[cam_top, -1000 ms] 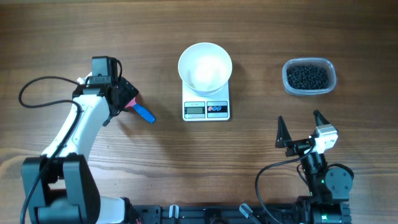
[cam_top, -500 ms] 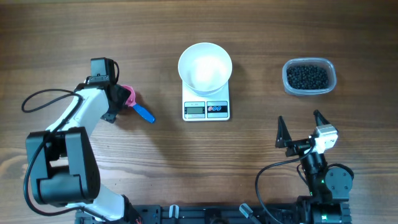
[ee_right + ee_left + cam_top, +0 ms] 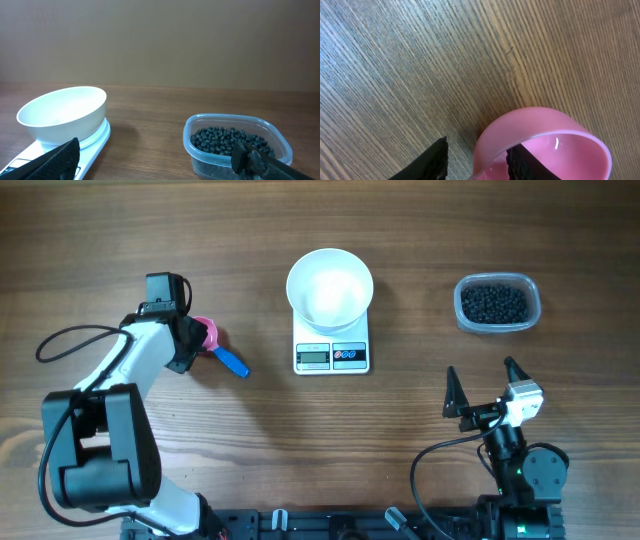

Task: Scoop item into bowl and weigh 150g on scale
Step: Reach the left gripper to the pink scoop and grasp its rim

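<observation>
At nine o'clock from the small white rectangular scale (image 3: 331, 352), we are straddling the rim of the pink plastic scoop (image 3: 540, 125), left gripper (image 3: 477, 152) unclamped; tiny black beads (image 3: 495, 302) are waiting far toward three o'clock, nearer our gaping right gripper (image 3: 481, 370).

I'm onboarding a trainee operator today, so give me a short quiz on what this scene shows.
1. True or false: the bowl sits on the scale.
2. Which gripper has its fingers astride the wall of the pink scoop?
3. The beads lie in: A the bowl, B the pink scoop, C the clear tub.

Key: 1 true; 2 the left gripper; 3 C.
</observation>
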### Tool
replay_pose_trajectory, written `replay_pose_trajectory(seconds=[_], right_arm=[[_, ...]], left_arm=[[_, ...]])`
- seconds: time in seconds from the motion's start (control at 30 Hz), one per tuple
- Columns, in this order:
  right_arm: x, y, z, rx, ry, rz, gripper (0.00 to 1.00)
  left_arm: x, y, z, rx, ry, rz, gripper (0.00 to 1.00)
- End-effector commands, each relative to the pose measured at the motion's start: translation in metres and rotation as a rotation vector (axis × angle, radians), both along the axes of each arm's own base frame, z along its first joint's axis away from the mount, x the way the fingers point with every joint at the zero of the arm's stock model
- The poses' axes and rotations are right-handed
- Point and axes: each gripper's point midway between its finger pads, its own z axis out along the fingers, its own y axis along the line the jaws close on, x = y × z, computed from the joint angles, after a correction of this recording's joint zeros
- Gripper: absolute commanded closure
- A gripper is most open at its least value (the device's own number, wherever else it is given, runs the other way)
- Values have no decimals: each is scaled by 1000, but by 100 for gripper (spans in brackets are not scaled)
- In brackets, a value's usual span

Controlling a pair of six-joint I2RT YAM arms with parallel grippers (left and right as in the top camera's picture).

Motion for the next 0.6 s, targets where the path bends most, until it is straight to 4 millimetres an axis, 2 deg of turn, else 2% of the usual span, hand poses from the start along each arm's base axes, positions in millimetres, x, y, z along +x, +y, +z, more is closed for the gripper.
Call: replay_pose_trajectory(seconds=[0.0,0.07,0.2,0.23,0.33,0.4,0.43,0.5,0.57], right_arm=[[0,0,1,-12,-11,-2,0],[0,0,1,-12,-11,-2,0],[0,0,1,-12,-11,-2,0],[0,0,1,-12,-11,-2,0],[0,0,1,-12,-11,-2,0],[0,0,1,-12,-11,-2,0],[0,0,1,-12,-11,-2,0],[0,0,1,-12,-11,-2,0],[0,0,1,-12,-11,-2,0]], left_arm=[[2,0,-8,-12,13,35,61],[1,0,-13,-13,26,35,63],[2,-1,-18,-19,28,33,94],[4,-1,-18,-19,22,32,96],[9,-8,-17,-60,0,20,96],[12,-19,-18,-122,-9,-1,87],[13,-21,-17,-130,-12,-10,96],[12,-20,-16,-133,-13,-1,96],[5,-21,-11,-162,-5,101,96]])
